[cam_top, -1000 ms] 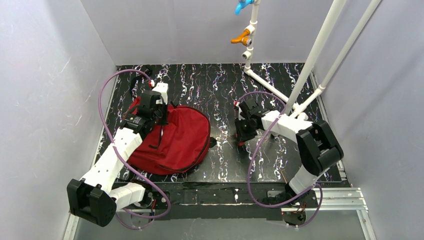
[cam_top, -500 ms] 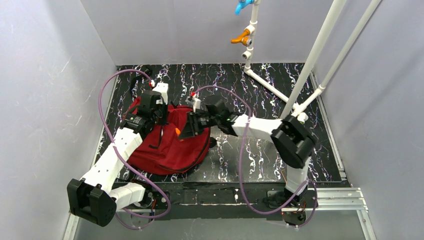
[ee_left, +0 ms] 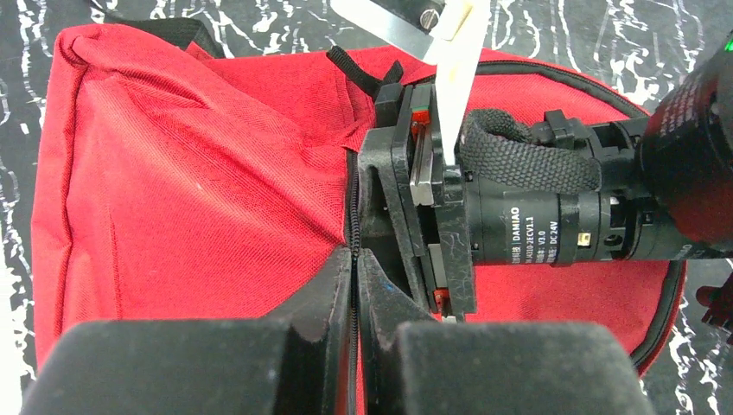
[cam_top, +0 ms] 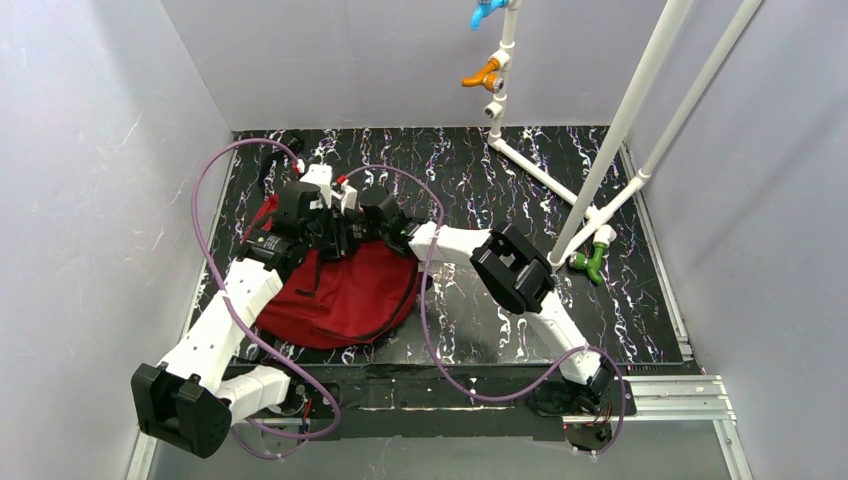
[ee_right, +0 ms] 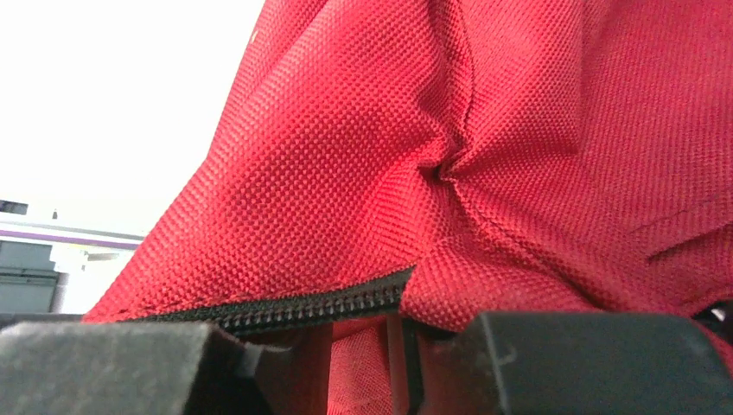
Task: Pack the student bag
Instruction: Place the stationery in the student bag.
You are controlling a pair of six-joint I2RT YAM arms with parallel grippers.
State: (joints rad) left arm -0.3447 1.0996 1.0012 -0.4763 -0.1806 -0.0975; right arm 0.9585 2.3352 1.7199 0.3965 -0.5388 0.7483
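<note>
**A:** Top view first. How far along is the packing?

**B:** Early, I judge. Your student bag (cam_top: 350, 295) lies flat at about 8 o'clock on the bench (cam_top: 480, 180). Your left end effector (cam_top: 318, 232) and right end effector (cam_top: 345, 232) meet at its 12 o'clock edge. You have no opening to show, and nothing is going in.

**A:** Left wrist?

**B:** Your left end effector (ee_left: 355, 277) is clenched on the bag (ee_left: 190, 173), with the zip (ee_left: 353, 216) pinched between its fingers. At 2 o'clock sits the right arm's wrist motor (ee_left: 527, 229). Its label reads "DAMIAO" and "DC 24V"; the rest is too small to read.

**A:** Right wrist?

**B:** Red fabric (ee_right: 389, 130) fills your view. The zip (ee_right: 302, 307) looks joined, just above your right end effector (ee_right: 367, 367). Fabric sits between its parted fingers, but I cannot tell whether they bite. There is no writing here. Unzipping and filling are left for you.
</note>
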